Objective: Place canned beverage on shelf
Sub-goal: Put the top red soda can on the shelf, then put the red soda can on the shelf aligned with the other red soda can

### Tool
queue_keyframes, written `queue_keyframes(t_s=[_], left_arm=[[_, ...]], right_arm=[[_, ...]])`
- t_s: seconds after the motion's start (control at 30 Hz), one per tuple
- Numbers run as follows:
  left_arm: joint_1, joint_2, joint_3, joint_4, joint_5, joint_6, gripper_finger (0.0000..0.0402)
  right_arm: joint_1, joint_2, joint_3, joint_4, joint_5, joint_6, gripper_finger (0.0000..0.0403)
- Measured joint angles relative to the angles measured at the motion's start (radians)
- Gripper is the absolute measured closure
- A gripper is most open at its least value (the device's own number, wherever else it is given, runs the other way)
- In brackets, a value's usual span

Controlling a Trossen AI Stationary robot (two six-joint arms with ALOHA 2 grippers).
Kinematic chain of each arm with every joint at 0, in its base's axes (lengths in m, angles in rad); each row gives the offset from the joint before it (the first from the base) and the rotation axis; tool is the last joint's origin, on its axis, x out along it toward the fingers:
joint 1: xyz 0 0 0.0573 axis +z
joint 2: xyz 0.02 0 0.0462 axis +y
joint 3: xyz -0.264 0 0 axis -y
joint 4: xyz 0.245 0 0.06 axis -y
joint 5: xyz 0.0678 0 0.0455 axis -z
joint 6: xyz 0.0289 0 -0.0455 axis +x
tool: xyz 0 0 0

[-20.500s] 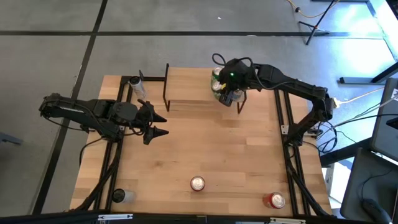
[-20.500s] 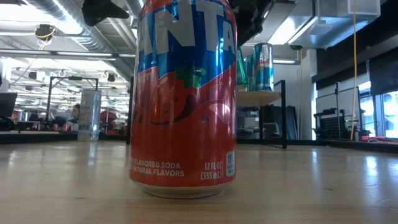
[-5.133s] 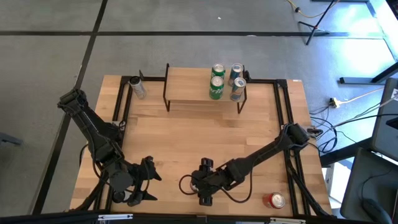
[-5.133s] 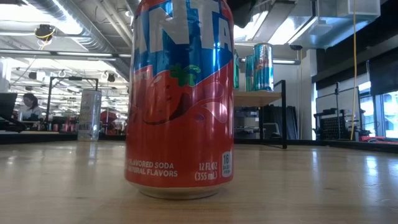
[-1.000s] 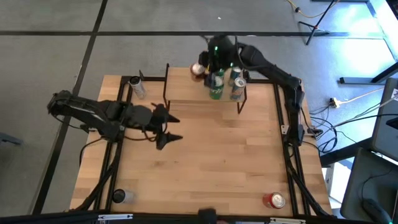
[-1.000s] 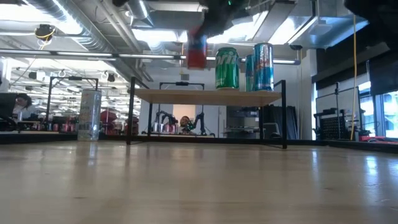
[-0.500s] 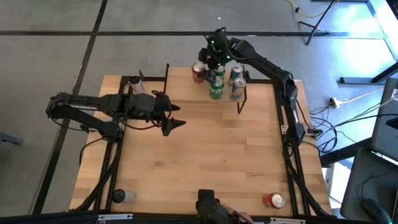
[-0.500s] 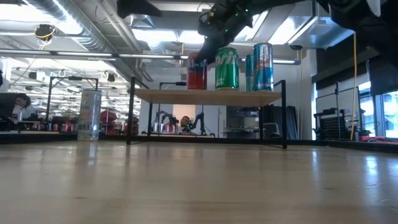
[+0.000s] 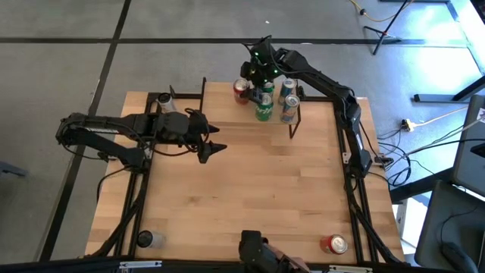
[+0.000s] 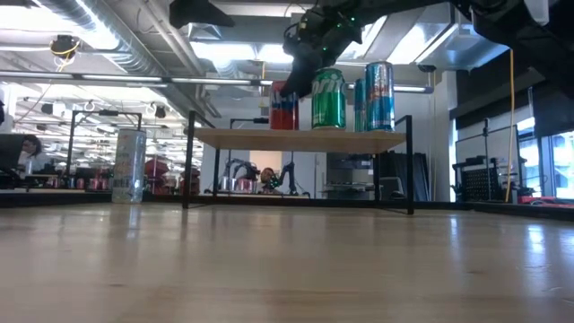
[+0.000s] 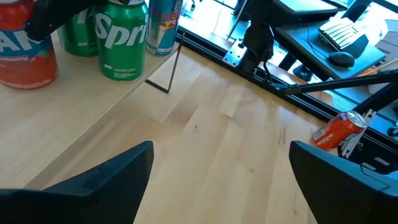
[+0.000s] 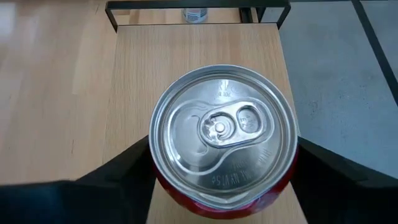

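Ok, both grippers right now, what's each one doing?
Left gripper: open, empty, over the table in front of the shelf.
Right gripper: fingers either side of the red can on the shelf; grip or release cannot be told.

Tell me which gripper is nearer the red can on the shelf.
Right. The right gripper is directly over the red can on the shelf, fingers either side of it. The left gripper hovers over the table in front of the shelf, well clear.
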Motion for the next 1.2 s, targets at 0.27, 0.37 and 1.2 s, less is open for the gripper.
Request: queue_keyframes(t_s=[0.27,0.37,1.2], left_arm=[[0.0,0.0,0.0,0.0,0.0,0.0,0.0038],[0.0,0.0,0.0,0.0,0.0,0.0,0.0038],[-0.204,-0.049,0.0,-0.02,-0.013,0.059,0.0038]], right_arm=[[0.001,0.0,0.0,0.001,-0.003,-0.001,0.0013],[0.001,-0.005,0.007,-0.002,0.0,-0.001,0.0025],[0.392,-0.301,0.078,-0.349,0.07,0.405,0.0041]])
